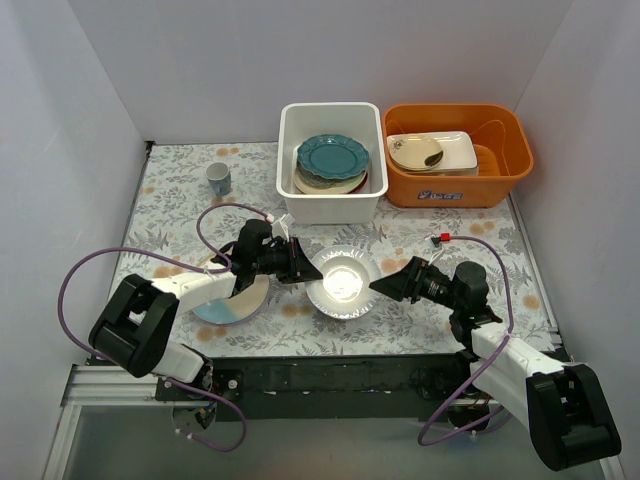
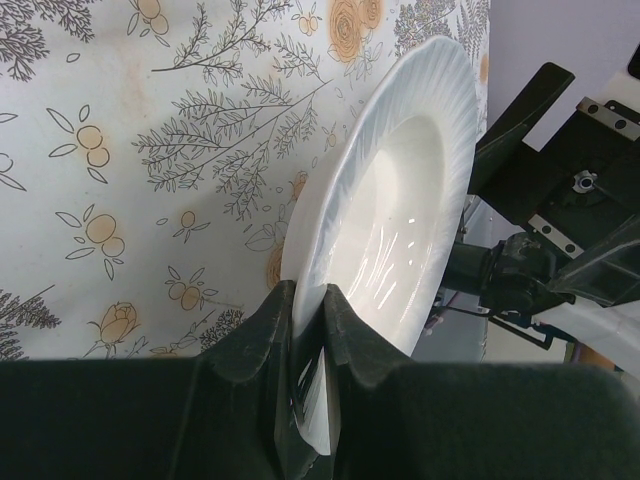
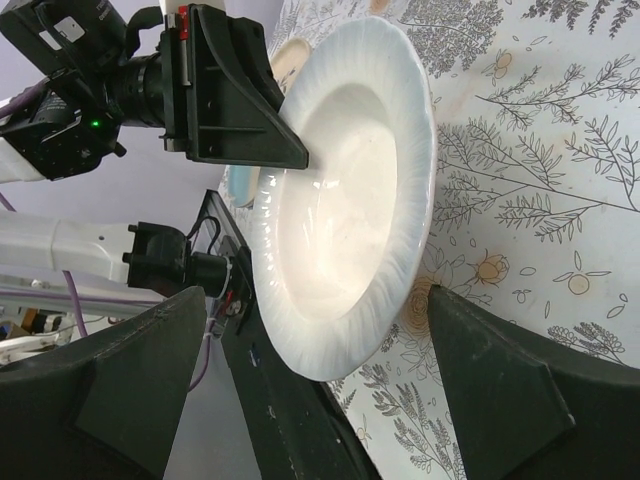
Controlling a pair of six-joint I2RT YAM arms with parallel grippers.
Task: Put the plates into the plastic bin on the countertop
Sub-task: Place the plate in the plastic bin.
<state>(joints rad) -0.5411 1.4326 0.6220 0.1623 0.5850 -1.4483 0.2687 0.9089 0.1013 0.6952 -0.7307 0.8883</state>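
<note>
Black fingers (image 2: 270, 340) of the left gripper (image 2: 308, 300) pinch the left rim of a white plate (image 2: 390, 220). It is glossy, with a deep well and a broad fluted rim, and it sits over the counter (image 1: 180, 215) between the arms, just in front of the plastic bin (image 1: 330, 205). The right gripper (image 1: 380, 285) points at the plate's right rim, fingers spread wide. Under the left arm lies a cream-and-light-blue plate (image 1: 235, 305). Farther back stands a small mug (image 1: 218, 178). The bin holds a stack topped by a scalloped teal plate (image 1: 332, 157). The orange tub (image 1: 505, 150) carries a front label (image 1: 437, 196), its writing too small to read.
</note>
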